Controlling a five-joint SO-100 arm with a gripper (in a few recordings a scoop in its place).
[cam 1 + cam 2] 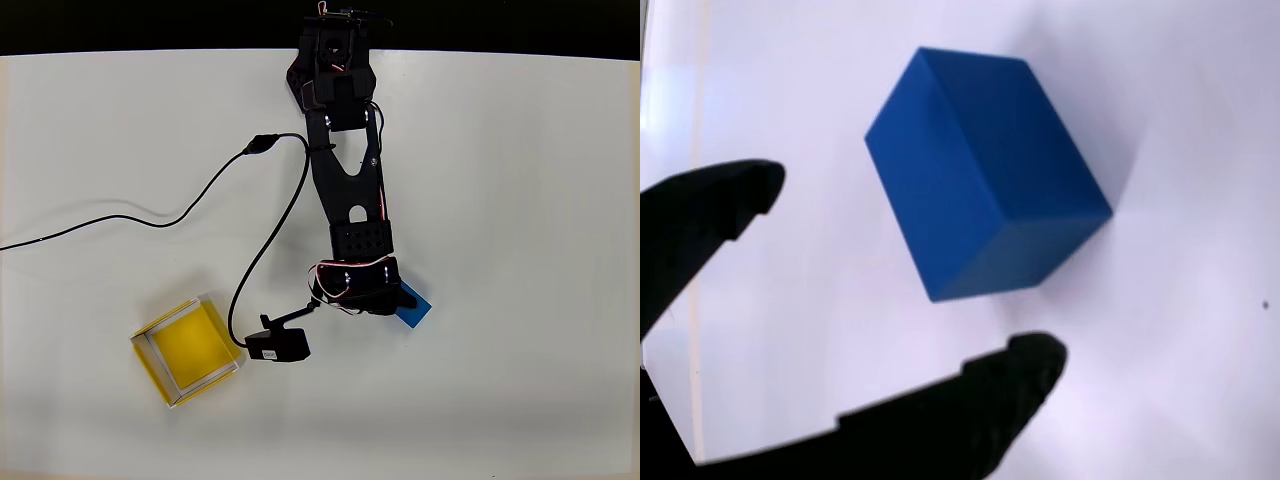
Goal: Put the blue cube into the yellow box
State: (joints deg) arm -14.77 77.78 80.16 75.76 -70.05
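Overhead view: yellow box (187,352) sits lower left; blue cube (416,307) well apart to its right, w/ gripper (385,300) over cube's left edge.

White table (520,150), evenly lit, black band beyond its far edge

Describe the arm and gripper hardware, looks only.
The arm is all black, built of blocky printed links with round holes in the upper link and a dotted grille plate near the wrist. Red and white wires loop around the wrist joint. The gripper has two matte black fingers with rounded tips. No markings are legible.
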